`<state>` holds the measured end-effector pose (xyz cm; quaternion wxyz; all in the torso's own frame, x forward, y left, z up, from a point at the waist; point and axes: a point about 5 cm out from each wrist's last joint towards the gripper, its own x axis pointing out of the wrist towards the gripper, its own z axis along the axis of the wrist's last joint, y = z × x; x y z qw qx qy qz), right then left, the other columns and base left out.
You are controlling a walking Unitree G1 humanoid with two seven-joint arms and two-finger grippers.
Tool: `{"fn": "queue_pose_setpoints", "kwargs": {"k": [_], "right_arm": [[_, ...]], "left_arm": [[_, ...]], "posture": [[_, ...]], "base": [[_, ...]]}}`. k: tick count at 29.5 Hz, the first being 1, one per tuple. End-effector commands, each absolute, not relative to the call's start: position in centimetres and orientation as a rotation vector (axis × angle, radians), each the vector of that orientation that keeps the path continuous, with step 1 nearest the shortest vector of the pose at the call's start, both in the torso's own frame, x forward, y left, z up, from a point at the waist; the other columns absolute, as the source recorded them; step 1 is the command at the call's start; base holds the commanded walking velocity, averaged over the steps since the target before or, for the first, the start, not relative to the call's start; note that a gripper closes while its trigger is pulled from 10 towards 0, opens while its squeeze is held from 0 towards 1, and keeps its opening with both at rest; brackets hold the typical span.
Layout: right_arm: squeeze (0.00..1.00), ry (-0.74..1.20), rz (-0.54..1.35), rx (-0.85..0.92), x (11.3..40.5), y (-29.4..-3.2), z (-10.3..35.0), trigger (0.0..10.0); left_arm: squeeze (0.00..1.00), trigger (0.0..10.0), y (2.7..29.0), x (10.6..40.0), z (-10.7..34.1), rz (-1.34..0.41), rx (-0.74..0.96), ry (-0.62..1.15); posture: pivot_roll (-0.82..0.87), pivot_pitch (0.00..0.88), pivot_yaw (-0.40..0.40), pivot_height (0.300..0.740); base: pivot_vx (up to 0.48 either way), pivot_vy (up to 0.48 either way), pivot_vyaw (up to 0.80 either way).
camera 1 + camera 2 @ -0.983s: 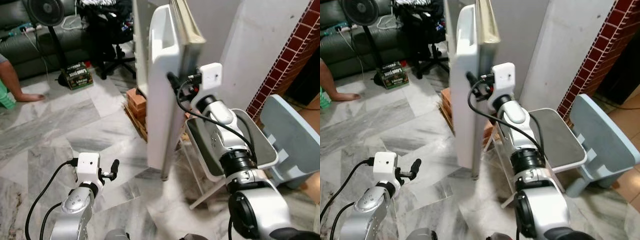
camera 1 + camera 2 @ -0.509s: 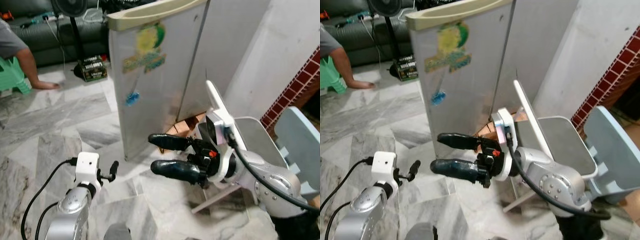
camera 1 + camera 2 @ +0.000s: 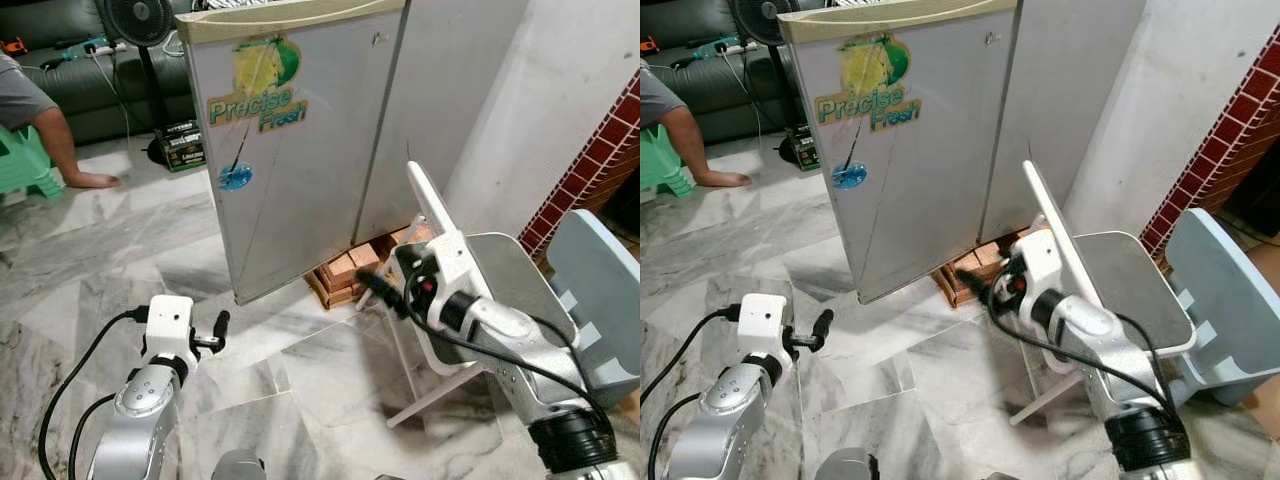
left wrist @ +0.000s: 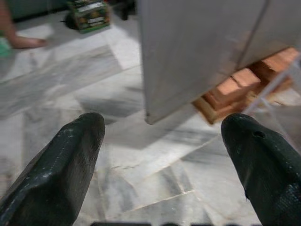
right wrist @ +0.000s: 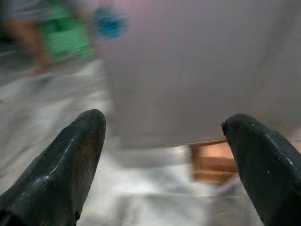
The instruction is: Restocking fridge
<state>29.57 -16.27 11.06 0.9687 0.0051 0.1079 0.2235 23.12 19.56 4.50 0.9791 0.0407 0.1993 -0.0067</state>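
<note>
The grey fridge point(image 3: 300, 150) stands in front of me with its door open; a "Precise Fresh" sticker point(image 3: 258, 95) is on the door. My right gripper point(image 3: 375, 290) hangs low near the fridge's bottom right corner, pointing at the bricks point(image 3: 350, 270) under it. Its fingers point(image 5: 66, 160) are open with nothing between them. My left gripper point(image 3: 218, 330) is held low at the left over the marble floor, a short way from the door's lower corner point(image 4: 148, 115). It is open and holds nothing.
A white folding step stool point(image 3: 505, 280) stands right of the fridge, with a light blue chair point(image 3: 600, 290) beyond it. A person point(image 3: 40, 115) sits at far left by a green stool point(image 3: 20, 165). A fan point(image 3: 140, 20) and a box point(image 3: 185, 145) are at the back.
The fridge door has swung but is still open. My right gripper left the door's edge, dropped and now sits low by the bricks. The head view turned left.
</note>
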Motion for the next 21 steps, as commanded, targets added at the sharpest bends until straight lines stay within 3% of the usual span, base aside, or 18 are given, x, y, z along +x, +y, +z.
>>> {"fn": "queue_pose_setpoints", "kwargs": {"k": [1,8,21], "right_arm": [[0.0,0.16,0.326,0.002,30.5,-16.7,11.9,10.0],[0.0,0.062,0.235,-0.015,32.0,-14.5,12.6,10.0],[0.0,-0.021,0.14,-0.049,35.0,-10.0,14.8,10.0]], "left_arm": [[0.0,10.0,20.1,23.2,4.5,0.024,0.093,0.411],[0.0,10.0,20.4,23.1,4.1,0.076,0.085,0.435],[0.0,10.0,20.1,23.5,4.1,0.09,0.093,0.431]], "posture": [[0.1,0.0,-0.003,0.74],[0.09,0.0,-0.004,0.74],[0.1,0.0,-0.014,0.74]], "base": [[0.0,0.0,0.0],[0.0,0.0,0.0],[0.0,0.0,0.73]]}}
